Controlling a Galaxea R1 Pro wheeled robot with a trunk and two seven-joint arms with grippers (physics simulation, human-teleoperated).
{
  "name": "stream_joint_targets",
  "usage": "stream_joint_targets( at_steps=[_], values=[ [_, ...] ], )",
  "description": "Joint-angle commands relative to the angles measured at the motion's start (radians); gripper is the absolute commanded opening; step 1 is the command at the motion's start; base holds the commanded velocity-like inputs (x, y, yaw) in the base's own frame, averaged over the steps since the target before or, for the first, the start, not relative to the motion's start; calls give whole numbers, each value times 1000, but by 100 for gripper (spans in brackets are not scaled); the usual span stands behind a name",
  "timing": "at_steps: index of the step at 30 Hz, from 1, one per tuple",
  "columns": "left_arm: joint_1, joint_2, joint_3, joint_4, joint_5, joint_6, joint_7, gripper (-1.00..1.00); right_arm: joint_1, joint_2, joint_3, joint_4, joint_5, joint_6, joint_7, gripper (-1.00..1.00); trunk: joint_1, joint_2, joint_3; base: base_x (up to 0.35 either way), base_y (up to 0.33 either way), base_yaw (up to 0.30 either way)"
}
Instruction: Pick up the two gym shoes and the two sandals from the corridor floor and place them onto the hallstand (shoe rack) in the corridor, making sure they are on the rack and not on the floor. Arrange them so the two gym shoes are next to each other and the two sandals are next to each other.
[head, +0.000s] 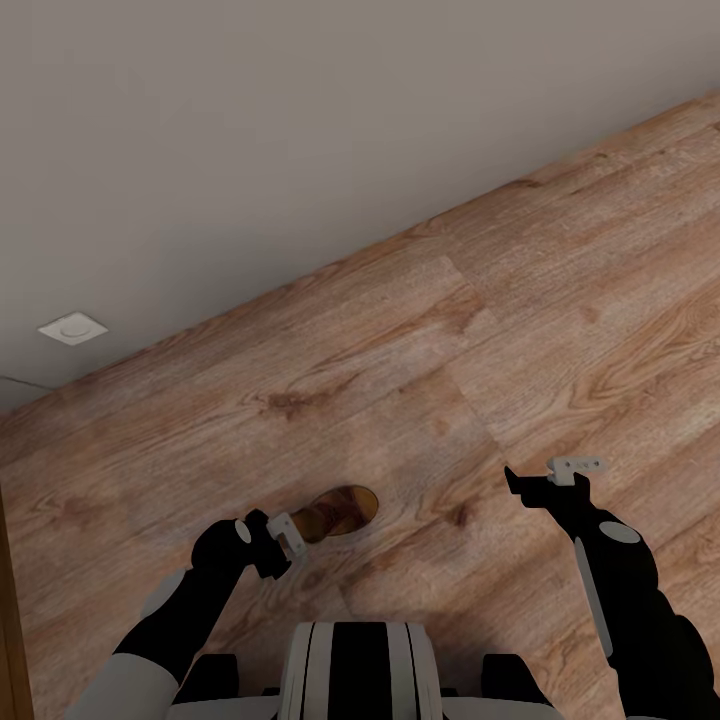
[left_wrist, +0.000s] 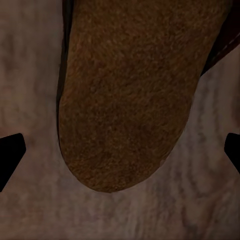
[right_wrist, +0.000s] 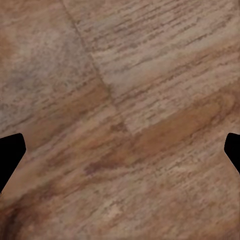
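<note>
Brown leather sandal (head: 338, 512) with a tan cork-like footbed lies on the light brown wood-grain plank floor (head: 480, 300), just at 1 o'clock of the left gripper (head: 283, 541), whose jaws stand spread above its rounded end. At 3 o'clock, well apart, the right gripper (head: 556, 476) hangs over bare planks, jaws likewise spread. A pale grey wall (head: 250, 120) runs across 12 o'clock.

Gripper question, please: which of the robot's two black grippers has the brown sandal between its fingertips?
The left gripper: the brown sandal, tan footbed up, lies between its open fingertips. The right gripper faces bare wood-grain floor.
</note>
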Motion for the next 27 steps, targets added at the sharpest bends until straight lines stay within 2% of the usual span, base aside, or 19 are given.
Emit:
stream_joint_targets(
  at_steps=[1, 14, 27],
  values=[
    [0, 0, -1, -1, -7, 3, -7, 100, 0, 0, -1, -2, 11, 4, 9, 100, 0, 0, -1, 62, 21, 0],
    [0, 0, 1, -1, -7, 3, -7, 100, 0, 0, -1, -1, 11, 4, 9, 100, 0, 0, -1, 11, 4, 0],
    [0, 0, 2, -1, -7, 3, -7, 100, 0, 0, -1, -1, 11, 4, 9, 100, 0, 0, -1, 108, -64, 0]
  ],
)
